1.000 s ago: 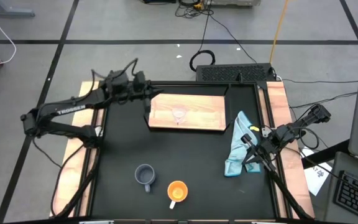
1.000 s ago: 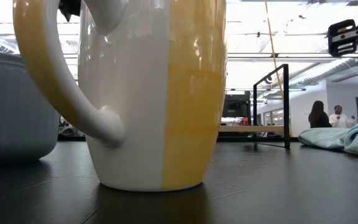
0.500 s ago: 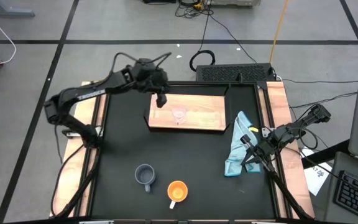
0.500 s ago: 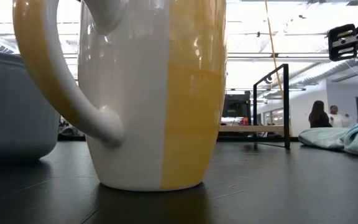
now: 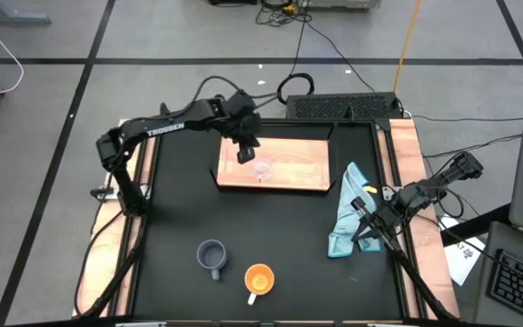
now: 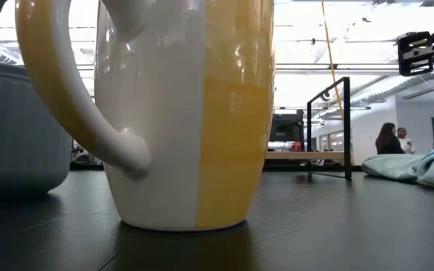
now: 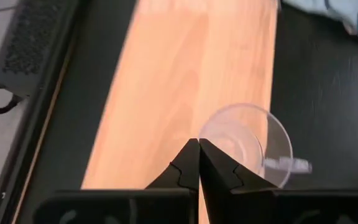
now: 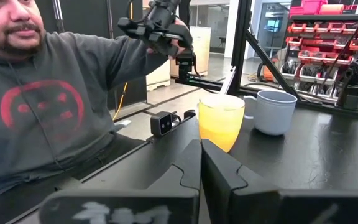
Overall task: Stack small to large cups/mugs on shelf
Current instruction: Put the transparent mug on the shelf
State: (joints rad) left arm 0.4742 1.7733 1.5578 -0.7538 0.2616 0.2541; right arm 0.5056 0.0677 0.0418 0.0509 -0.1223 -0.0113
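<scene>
Overhead, your left gripper (image 5: 246, 153) hangs pinched shut and empty above the flat light-wood shelf (image 5: 289, 173), just beside the clear glass cup (image 5: 261, 168). Lower centre: blue-grey handled mug (image 5: 212, 257) beside glossy orange mug (image 5: 259, 279). Right gripper (image 5: 367, 232), closed, rests by crumpled light-blue cloth (image 5: 345, 218).

The shelf (image 5: 284, 163) is pale matt wood with visible grain; the glass cup (image 7: 247, 142) is clear; the orange mug (image 6: 194, 113) looks glazed (glossy highlights); the tabletop (image 5: 271, 227) matt black.
</scene>
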